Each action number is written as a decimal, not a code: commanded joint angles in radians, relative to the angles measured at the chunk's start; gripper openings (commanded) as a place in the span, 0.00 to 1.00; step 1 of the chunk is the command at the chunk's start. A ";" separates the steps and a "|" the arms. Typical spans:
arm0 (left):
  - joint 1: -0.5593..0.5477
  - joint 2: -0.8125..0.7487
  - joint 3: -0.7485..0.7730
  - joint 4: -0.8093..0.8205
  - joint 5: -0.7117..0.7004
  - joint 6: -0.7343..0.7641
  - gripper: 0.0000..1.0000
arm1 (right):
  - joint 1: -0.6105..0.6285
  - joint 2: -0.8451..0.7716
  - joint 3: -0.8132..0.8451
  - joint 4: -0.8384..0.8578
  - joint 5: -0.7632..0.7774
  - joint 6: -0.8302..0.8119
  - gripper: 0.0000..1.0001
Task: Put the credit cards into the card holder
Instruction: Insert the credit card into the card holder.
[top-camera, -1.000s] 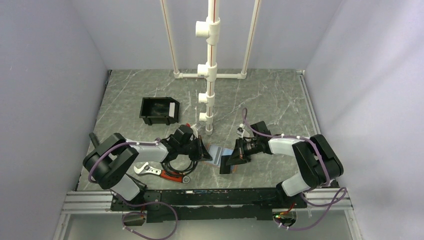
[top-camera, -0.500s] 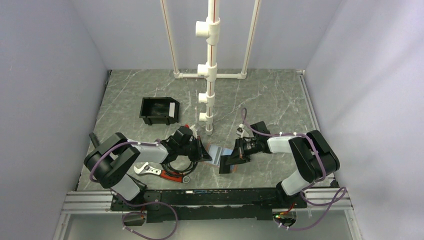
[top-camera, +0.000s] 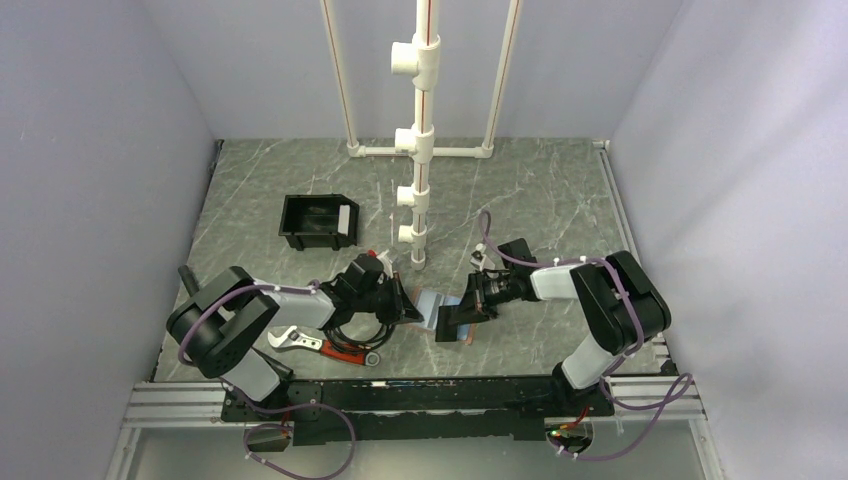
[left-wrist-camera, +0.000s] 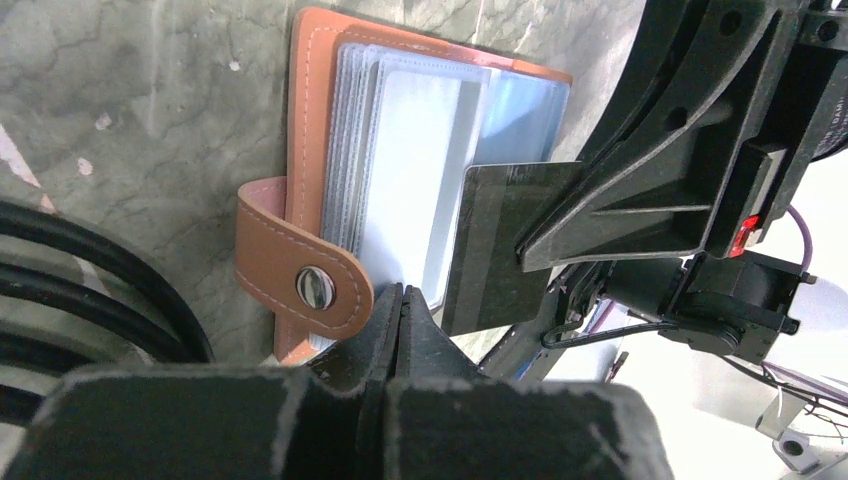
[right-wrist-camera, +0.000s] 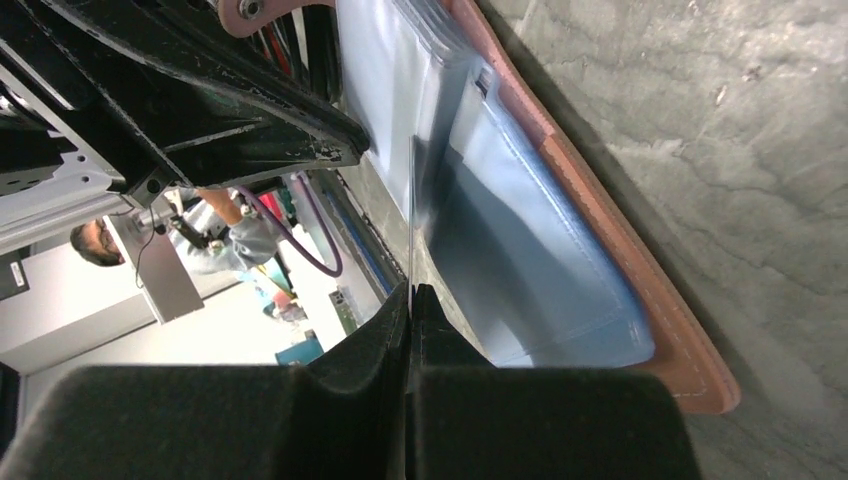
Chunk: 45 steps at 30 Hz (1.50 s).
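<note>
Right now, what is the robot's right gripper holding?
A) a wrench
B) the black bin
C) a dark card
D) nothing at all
C: the right gripper is shut on a dark card, with the card's edge at the clear sleeves of the open card holder.

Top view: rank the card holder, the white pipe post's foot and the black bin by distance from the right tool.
1. card holder: beside the right tool, just to its left.
2. white pipe post's foot: behind it, mid-table.
3. black bin: far left, toward the back.
</note>
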 joint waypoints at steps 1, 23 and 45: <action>-0.002 -0.024 -0.024 -0.037 -0.035 0.009 0.00 | -0.016 -0.010 0.012 0.018 0.001 -0.022 0.00; -0.001 -0.037 -0.017 -0.046 -0.028 0.012 0.00 | -0.035 0.035 -0.006 0.036 -0.006 -0.018 0.00; -0.002 -0.043 -0.010 -0.091 -0.036 0.020 0.00 | -0.041 0.121 0.058 0.135 -0.037 0.041 0.00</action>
